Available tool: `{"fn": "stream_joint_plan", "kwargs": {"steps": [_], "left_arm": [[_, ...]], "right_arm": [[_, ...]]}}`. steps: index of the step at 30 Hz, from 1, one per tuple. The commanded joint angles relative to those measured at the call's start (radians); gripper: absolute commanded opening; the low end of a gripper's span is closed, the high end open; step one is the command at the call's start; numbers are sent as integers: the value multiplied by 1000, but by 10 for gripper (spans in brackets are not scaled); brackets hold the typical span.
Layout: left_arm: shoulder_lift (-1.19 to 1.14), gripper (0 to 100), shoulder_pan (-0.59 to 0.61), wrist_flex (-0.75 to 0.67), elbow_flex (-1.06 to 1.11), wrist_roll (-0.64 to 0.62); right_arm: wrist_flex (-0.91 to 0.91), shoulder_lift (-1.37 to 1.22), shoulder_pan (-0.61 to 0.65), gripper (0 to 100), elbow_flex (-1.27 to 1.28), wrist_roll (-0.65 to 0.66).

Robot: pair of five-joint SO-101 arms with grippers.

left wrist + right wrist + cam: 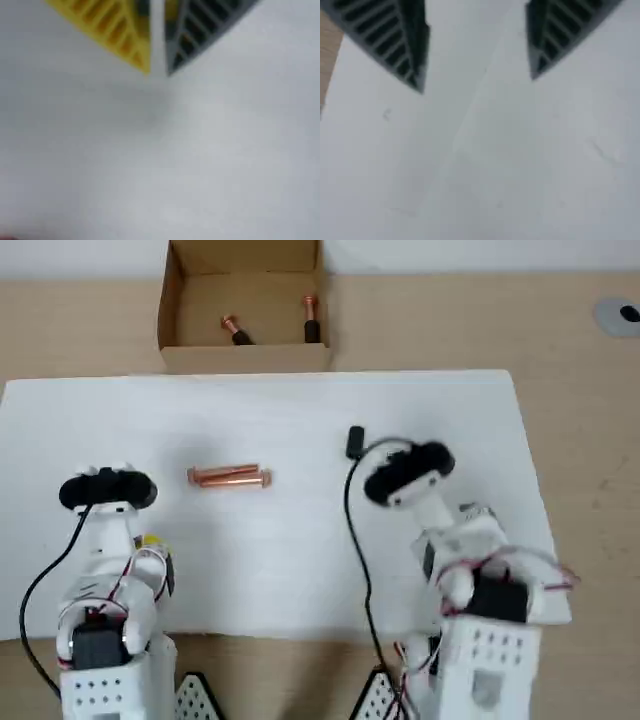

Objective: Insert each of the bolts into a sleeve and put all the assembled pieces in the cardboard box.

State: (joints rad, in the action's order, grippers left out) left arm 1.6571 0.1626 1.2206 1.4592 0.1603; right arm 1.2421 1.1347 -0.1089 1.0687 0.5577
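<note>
Two copper bolts (pixel 228 477) lie side by side on the white sheet (pixel 300 570), between the arms and nearer the left one. Two assembled pieces (pixel 236 330) (pixel 311 320) – copper with black ends – rest apart inside the cardboard box (pixel 245 358), which sits on the wooden surface (pixel 580 390) beyond the sheet. The left gripper (pixel 157 72) hovers over bare sheet, jaws nearly together. The right gripper (pixel 475 85) hangs likewise, jaws wide, holding nothing.

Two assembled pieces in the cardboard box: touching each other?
Apart. The high view shows a plain stretch of bare box floor between the left-hand piece and the right-hand piece inside the cardboard box.
</note>
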Motion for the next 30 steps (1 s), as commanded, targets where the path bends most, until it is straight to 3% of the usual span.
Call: {"fn": "stream_joint_plan", "kwargs": {"steps": [1,5,9,12,15,23,30], "left_arm": [[-180,45,-14,-68,-115,-54],[-424,47,-17,-166,-267,-192],[-624,84,-104,-121,-428,-376],[-699,88,-140,-103,-485,-569],[-707,89,-133,-109,-488,-681],[-707,89,-132,-109,-482,-764],[-708,89,-137,-115,-482,-786]], "right_arm": [[15,-280,12,182,-189,17],[35,-496,33,182,-286,68],[35,-568,84,183,-314,183],[29,-572,140,183,-314,262],[29,-573,186,184,-321,296],[31,-582,197,193,-426,324],[-37,-791,197,261,-495,338]]}}
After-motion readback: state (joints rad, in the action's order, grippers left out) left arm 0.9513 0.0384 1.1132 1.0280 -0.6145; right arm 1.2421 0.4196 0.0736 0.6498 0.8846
